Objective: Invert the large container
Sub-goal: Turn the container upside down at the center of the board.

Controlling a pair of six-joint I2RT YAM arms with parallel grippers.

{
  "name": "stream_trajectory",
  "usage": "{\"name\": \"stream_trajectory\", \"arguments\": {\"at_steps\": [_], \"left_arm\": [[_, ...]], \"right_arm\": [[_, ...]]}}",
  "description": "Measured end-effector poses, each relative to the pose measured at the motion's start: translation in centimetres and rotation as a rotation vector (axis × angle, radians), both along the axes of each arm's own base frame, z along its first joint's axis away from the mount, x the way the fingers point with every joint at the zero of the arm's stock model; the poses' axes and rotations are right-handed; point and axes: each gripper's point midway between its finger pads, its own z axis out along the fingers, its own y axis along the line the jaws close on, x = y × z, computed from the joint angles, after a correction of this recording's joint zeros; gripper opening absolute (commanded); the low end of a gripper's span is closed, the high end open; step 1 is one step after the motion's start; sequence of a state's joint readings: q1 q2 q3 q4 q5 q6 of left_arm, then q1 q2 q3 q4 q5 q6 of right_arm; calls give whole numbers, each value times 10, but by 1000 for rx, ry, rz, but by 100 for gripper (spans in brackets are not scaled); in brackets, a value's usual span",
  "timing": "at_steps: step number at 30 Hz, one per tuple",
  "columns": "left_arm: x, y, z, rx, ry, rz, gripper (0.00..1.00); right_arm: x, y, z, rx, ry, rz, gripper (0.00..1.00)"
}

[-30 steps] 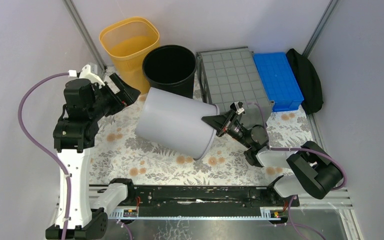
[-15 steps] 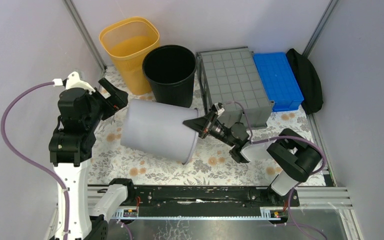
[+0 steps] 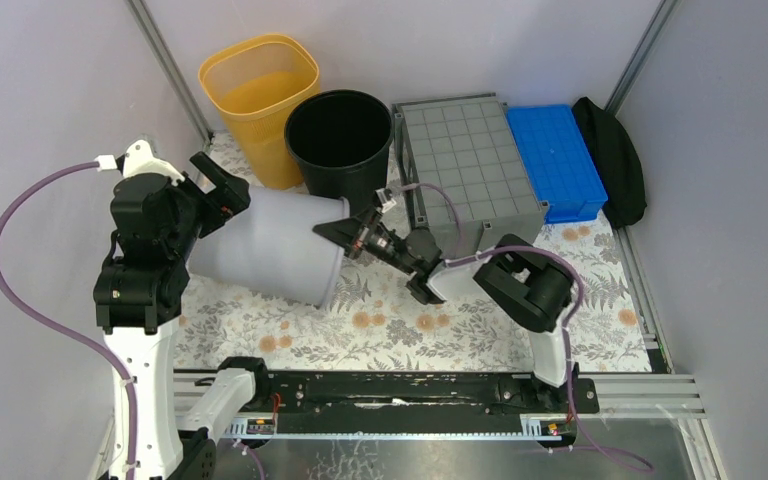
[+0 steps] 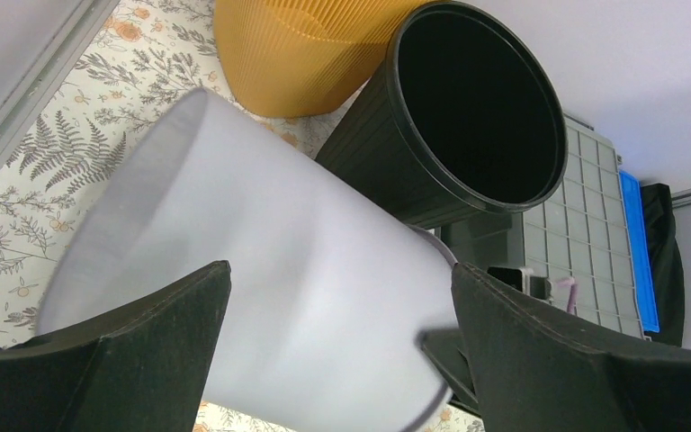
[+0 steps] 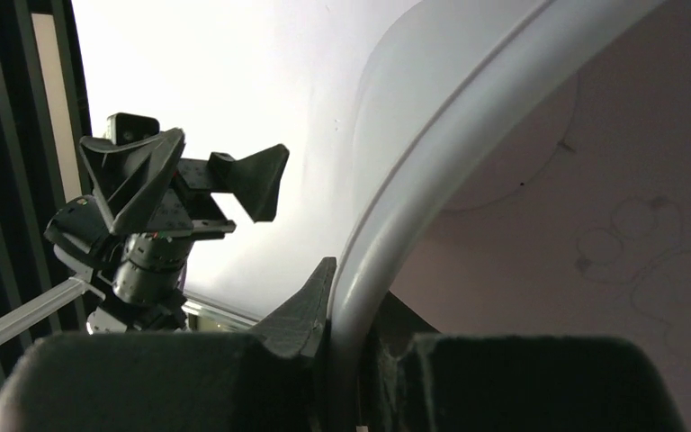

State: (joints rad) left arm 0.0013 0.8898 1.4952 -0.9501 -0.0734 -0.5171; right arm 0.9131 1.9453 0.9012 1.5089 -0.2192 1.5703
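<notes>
Status: a grey crate (image 3: pixel 465 165) sits at the far side of the tabletop (image 3: pixel 290 320), between the black bin (image 3: pixel 338 135) and the blue ribbed tray (image 3: pixel 558 160), just beside each. In the top view its square-gridded underside faces up, and the thick rim appears to be down on the tabletop. Judgement: the flip of the large container, the light-grey bucket, is still under way. It still has to be turned mouth down and set down. The crate's near edge is partly crossed by the right arm's cable, so that side cannot be checked.

Appearance: dark-grey plastic, rectangular, the largest item present. The walls slope outward toward the rim at the bottom. A regular grid of shallow squares covers the upward face, with nothing resting on it and no damage visible. The left wrist view catches a strip of the same grid behind the black bin.

Neither arm is on the crate. Both are at the light-grey bucket (image 3: pixel 270 245), which lies tipped on its side, mouth toward the right arm, to the near-left of the crate.
- Right gripper (image 3: pixel 345 232): clenched on the bucket's rim. The right wrist view shows a finger on each side of the rim wall.
- Left gripper (image 3: pixel 222 190): spread wide, fingers above the bucket's closed end. Whether they touch the wall cannot be told
</notes>
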Motion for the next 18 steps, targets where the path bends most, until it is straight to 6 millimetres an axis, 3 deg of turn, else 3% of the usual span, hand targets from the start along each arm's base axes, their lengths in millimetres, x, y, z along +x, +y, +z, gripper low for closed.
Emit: {"name": "stream_trajectory", "arguments": {"at_steps": [4, 8, 13, 15, 18], "left_arm": [[2, 0, 1, 0, 3, 0, 100], [3, 0, 2, 0, 3, 0, 100], [5, 0, 1, 0, 7, -1, 100], [5, 0, 1, -1, 6, -1, 100], [5, 0, 1, -1, 6, -2, 100]], "right_arm": [[12, 27, -1, 25, -13, -2, 0], [21, 49, -18, 22, -3, -3, 0], [21, 50, -21, 40, -10, -12, 19], [18, 45, -26, 38, -11, -18, 35], [10, 31, -40, 4, -5, -35, 45]]}}
